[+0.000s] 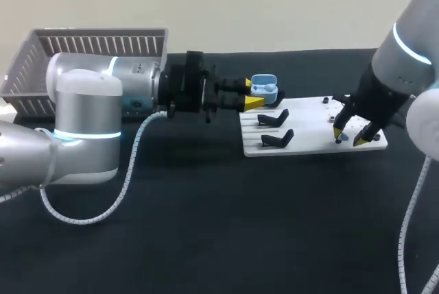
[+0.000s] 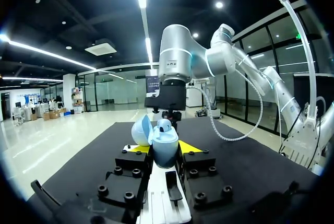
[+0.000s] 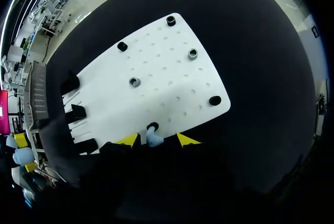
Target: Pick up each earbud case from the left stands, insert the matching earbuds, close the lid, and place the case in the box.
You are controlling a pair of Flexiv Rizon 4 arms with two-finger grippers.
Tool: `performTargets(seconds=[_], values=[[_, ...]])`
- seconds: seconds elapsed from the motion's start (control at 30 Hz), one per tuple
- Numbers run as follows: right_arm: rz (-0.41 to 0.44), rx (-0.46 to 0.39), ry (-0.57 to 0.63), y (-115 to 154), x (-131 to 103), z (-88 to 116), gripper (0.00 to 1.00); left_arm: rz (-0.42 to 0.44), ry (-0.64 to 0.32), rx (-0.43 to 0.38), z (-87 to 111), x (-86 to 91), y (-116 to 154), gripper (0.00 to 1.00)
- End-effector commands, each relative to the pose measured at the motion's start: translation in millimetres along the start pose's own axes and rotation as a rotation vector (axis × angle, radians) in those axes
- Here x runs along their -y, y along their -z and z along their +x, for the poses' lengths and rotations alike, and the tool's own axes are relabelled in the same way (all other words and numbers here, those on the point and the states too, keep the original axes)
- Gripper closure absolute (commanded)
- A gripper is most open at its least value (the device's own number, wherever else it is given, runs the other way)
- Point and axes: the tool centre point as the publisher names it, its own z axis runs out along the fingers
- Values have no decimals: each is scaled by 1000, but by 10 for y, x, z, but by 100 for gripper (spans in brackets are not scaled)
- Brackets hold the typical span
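Note:
A light blue earbud case (image 1: 264, 88) with its lid up is held over the far left corner of the white board (image 1: 312, 129). My left gripper (image 1: 252, 95) is shut on it. In the left wrist view the case (image 2: 166, 150) sits between the two yellow tips, its lid (image 2: 141, 130) tilted back. My right gripper (image 1: 350, 133) hangs over the board's right end. In the right wrist view a small blue earbud (image 3: 154, 139) stands on a peg between the open fingers of the right gripper (image 3: 156, 139), with a gap on each side.
Three empty black stands (image 1: 273, 117) (image 1: 278, 139) sit on the board's left part. Several short pegs (image 3: 192, 54) dot its right part. A grey slatted basket (image 1: 89, 51) stands at the table's far left, behind my left arm.

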Motion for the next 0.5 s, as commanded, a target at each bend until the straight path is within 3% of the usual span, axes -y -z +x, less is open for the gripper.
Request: performTargets(seconds=[0.03,0.27,0.37,0.43,0.5], values=[[-2,-11,2,-31,-17,-51,63,-7,-3,2,5,18,-2,100],[-3,-20,4,-73,-46,-68,70,-7,-3,2,5,18,-2,100],[0,-22,8,-83,-79,-57,80,-7,-3,2,5,18,-2,100],[2,-23,8,-92,-83,-54,96,-7,-3,2,5,18,-2,100],[7,-27,5,-108,-76,-43,100,-7,-3,2,5,18,-2,100]])
